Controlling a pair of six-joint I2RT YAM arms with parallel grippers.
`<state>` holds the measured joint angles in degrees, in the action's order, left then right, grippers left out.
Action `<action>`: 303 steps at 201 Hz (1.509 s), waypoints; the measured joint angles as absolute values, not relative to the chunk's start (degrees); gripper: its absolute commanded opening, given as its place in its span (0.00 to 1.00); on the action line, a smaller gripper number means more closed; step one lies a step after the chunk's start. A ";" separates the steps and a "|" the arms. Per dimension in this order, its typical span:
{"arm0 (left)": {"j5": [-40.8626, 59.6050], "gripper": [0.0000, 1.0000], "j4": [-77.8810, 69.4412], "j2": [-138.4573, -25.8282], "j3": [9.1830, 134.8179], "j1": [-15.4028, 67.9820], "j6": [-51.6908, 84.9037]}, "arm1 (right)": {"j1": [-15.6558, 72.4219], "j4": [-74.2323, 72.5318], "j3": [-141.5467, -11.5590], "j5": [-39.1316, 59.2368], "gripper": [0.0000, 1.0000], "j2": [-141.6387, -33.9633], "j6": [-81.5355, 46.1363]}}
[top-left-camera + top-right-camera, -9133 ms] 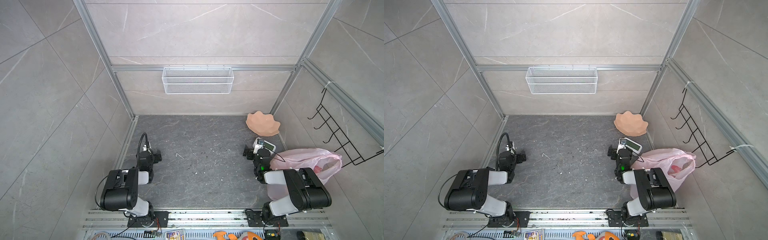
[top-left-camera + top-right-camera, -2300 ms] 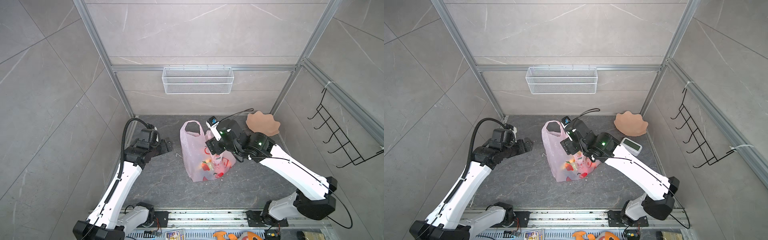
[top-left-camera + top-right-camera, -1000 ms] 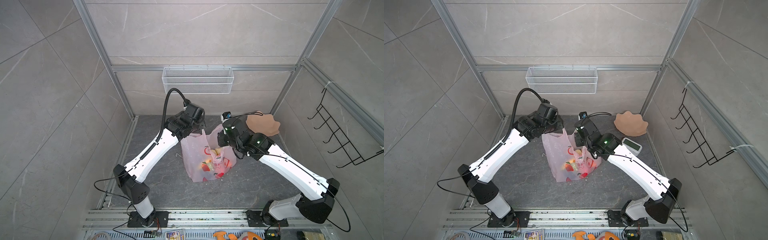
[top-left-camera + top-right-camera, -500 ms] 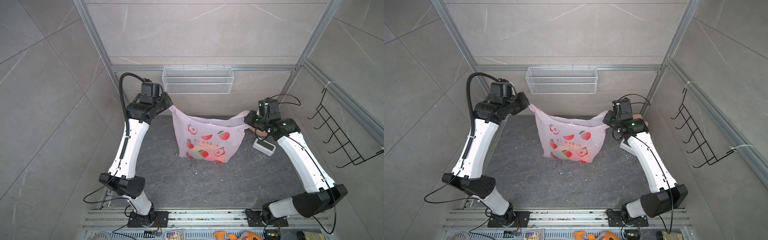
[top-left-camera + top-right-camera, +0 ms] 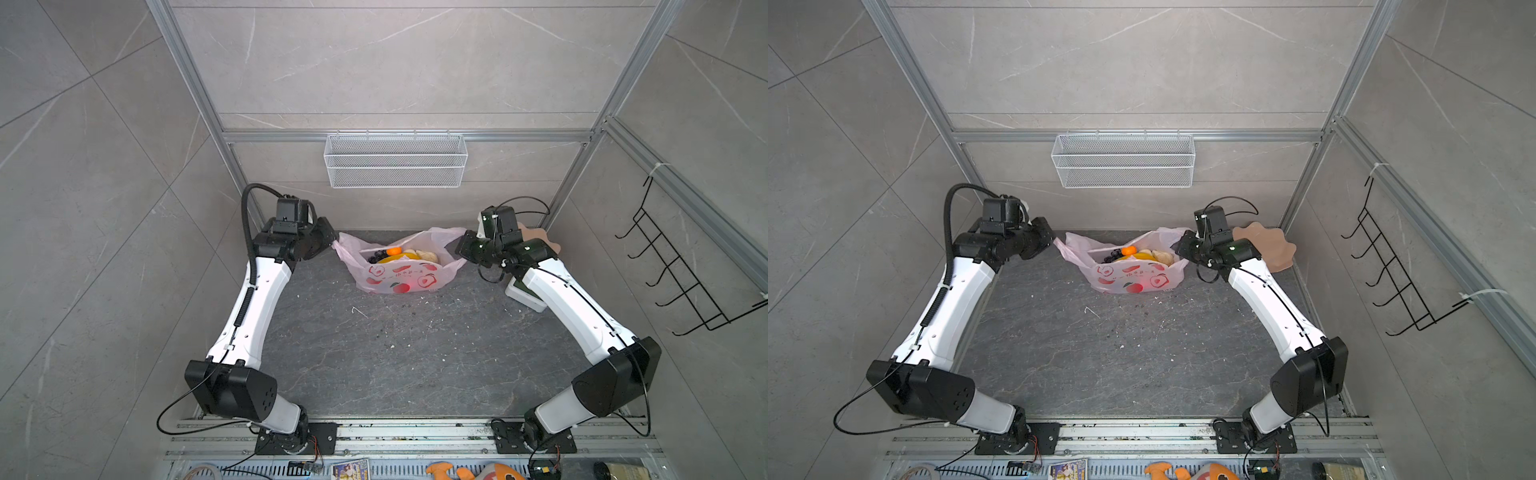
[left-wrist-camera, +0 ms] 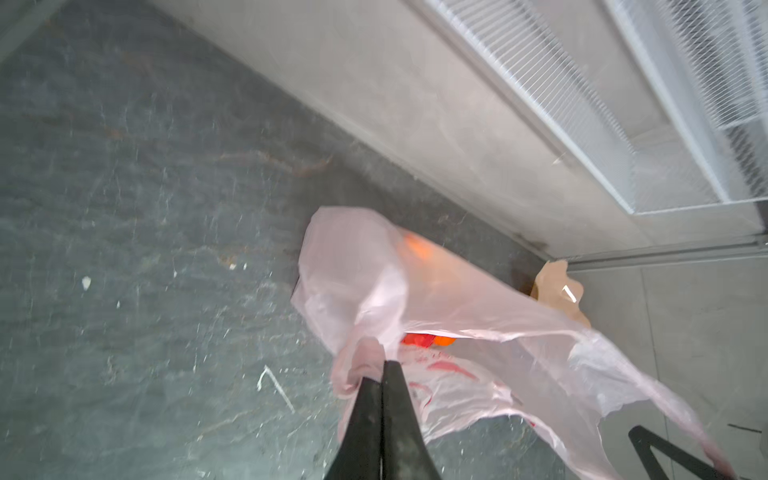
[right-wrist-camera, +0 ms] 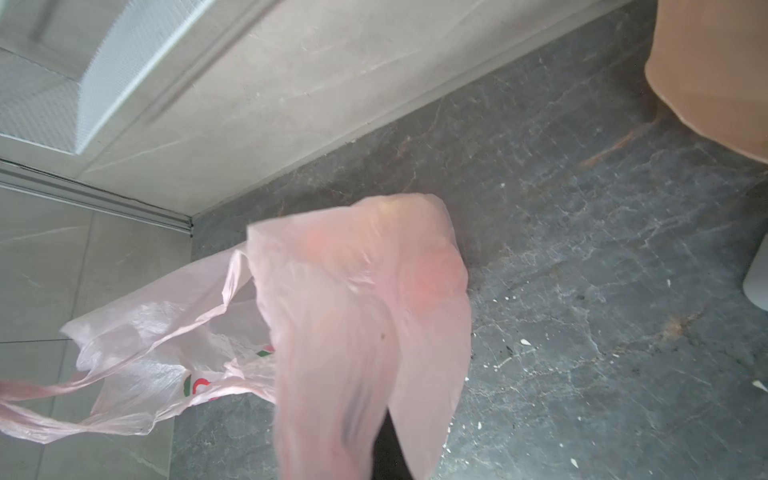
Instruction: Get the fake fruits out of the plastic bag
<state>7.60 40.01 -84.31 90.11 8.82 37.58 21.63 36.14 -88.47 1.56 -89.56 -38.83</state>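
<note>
Plastic bag (image 5: 400, 279): pale pink with red fruit prints, in the upper middle of both top views (image 5: 1134, 279), near the back wall. It is stretched wide between the two grippers with its mouth open upward, and its bottom seems to rest on the dark stone tabletop (image 5: 395, 353).
Left gripper (image 5: 331, 242): clenched on the bag's left loop handle. In the left wrist view its black fingers (image 6: 368, 415) press together with bunched pink film at their tips.
Right gripper (image 5: 460, 249): closed on the bag's right handle, at the bag's right end in both top views. In the right wrist view the film drapes over it and hides nearly all of it.
Fake fruits (image 5: 401, 257): all inside the bag, seen through its open mouth.
Tangerine (image 5: 393, 251): orange, at the back of the pile.
Grape bunch (image 5: 375, 258): dark, at the pile's left end.
Banana (image 5: 398, 260): yellow, in the middle, just below the tangerine in frame.
Cream-beige piece (image 5: 427, 256): lumpy, at the pile's right end.
Peach wavy-edged dish (image 5: 1268, 246): on the tabletop right of the bag, behind the right arm's wrist, apart from the bag.
White device (image 5: 524, 296): partly under the right forearm, in the right middle of frame.
Wire basket (image 5: 395, 162): on the back wall, above the bag in frame.
Black hook rack (image 5: 681, 270): on the right wall.
</note>
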 measured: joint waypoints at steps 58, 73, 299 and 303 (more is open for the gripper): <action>12.84 0.00 32.73 -73.19 69.67 2.02 38.72 | 21.63 35.88 -81.60 2.59 0.00 -82.48 -35.24; 15.09 0.00 30.63 -70.78 68.10 2.26 38.48 | 21.74 35.22 -81.21 3.86 0.00 -78.63 -33.95; -15.94 0.72 57.01 -72.84 101.43 41.45 25.71 | 28.62 25.67 -66.89 2.85 0.00 -62.92 -32.38; -15.97 0.72 57.17 -73.97 101.95 42.52 25.71 | 28.69 25.17 -66.57 2.85 0.00 -62.67 -32.47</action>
<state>-15.97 57.17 -73.97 101.95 42.52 25.71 28.69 25.17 -66.57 2.85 -62.67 -32.47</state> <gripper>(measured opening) 0.720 0.049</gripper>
